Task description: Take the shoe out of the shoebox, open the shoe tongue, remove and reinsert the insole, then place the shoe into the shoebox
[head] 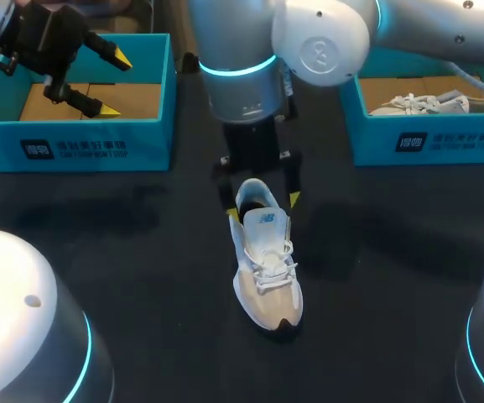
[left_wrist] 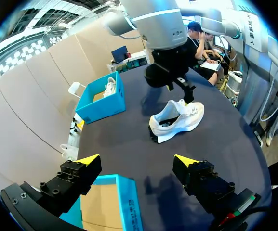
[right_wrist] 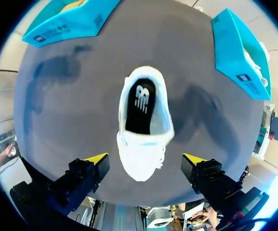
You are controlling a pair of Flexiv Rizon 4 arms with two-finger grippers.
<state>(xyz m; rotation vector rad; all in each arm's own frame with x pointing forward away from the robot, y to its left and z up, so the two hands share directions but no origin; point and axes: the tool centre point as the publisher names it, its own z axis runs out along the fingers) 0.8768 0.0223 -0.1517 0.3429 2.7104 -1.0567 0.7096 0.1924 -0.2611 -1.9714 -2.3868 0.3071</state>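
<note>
A white shoe stands upright on the dark table, toe toward the near edge, its dark insole showing in the opening. My right gripper hangs open right above the heel, a yellow tip on each side; in the right wrist view the shoe lies ahead of the open right gripper, untouched. My left gripper is open over the blue shoebox at the far left. In the left wrist view the shoebox sits under the open left gripper, with the shoe farther ahead.
A second blue box at the far right holds another white shoe. It shows too in the left wrist view as the blue box beyond the table's middle. The bases of my arms fill the near corners.
</note>
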